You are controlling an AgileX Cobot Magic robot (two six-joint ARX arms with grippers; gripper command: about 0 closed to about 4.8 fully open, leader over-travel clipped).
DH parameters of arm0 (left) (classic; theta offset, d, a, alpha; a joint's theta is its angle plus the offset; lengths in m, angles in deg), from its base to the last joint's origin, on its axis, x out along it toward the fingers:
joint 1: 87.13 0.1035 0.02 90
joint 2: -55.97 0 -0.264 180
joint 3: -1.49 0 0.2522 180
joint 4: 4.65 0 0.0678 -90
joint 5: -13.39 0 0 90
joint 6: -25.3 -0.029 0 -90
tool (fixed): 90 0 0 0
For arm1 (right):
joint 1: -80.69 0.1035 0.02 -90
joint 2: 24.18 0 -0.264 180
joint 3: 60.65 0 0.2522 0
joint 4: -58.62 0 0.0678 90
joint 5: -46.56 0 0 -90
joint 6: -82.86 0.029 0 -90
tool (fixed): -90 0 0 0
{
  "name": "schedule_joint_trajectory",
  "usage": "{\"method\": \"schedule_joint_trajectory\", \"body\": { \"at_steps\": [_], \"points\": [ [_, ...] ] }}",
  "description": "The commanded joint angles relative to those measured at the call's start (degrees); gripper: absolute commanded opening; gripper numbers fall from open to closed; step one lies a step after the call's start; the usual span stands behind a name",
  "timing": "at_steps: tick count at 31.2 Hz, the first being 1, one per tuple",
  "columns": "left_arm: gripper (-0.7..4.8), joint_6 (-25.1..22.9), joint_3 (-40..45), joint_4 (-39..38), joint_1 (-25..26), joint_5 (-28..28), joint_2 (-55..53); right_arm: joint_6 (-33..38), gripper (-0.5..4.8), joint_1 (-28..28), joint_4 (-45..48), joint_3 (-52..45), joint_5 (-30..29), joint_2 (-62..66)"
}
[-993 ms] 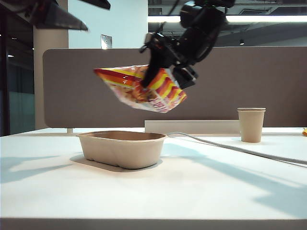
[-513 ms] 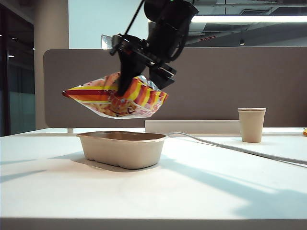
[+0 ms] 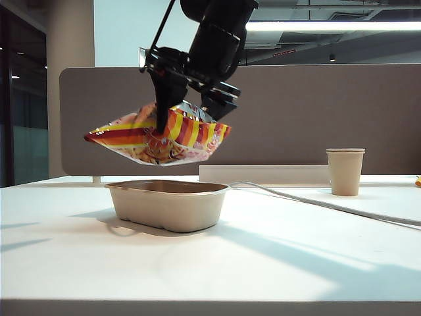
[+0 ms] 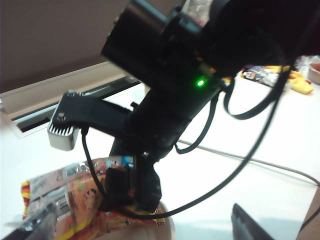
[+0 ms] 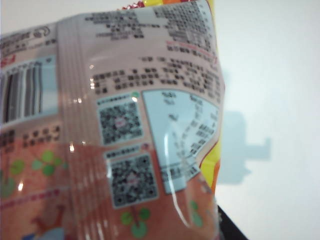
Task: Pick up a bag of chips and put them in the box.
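The bag of chips (image 3: 154, 138), striped red, yellow and orange, hangs tilted in the air just above the box (image 3: 164, 207), a beige moulded tray on the white table. My right gripper (image 3: 187, 122) comes down from above and is shut on the bag's right half. In the right wrist view the bag's printed back (image 5: 125, 125) fills the picture, with one dark fingertip (image 5: 231, 229) at its edge. My left gripper (image 4: 142, 231) is open, its fingertips apart with nothing between them. It looks at the right arm (image 4: 165, 100) and the bag (image 4: 75, 200) from the side. The left arm is out of the exterior view.
A tan paper cup (image 3: 345, 171) stands at the back right. A grey cable (image 3: 316, 201) runs across the table from behind the tray towards the right edge. A grey partition (image 3: 329, 118) and a white ledge (image 3: 263, 174) close the back. Snack packs (image 4: 295, 82) lie far off.
My right gripper carried the bag to the left until it hangs over the tray, a little lower. The left arm, seen at the top left a second ago, has left the exterior view.
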Motion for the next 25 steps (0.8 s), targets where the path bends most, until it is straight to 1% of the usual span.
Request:
{"method": "schedule_joint_trajectory", "body": {
  "at_steps": [1, 15, 18, 25],
  "points": [
    [4.79, -0.22, -0.24, -0.31, -0.04, -0.85, 0.61, 1.84, 3.5, 0.13, 0.96, -1.57, 0.13, -0.44],
    [4.79, -0.2, -0.24, -0.28, -0.04, -3.34, 0.92, 3.58, 3.51, 1.14, 2.21, -4.26, 0.28, -0.35],
    [4.79, -0.2, -0.24, -0.28, -0.04, -3.37, 0.94, 3.89, 3.74, 1.14, 2.23, -4.9, 0.11, -0.33],
    [4.79, -0.2, -0.24, -0.26, -0.04, -3.34, 0.94, 3.93, 3.78, 1.14, 2.49, -7.43, 0.02, -0.35]
  ]
}}
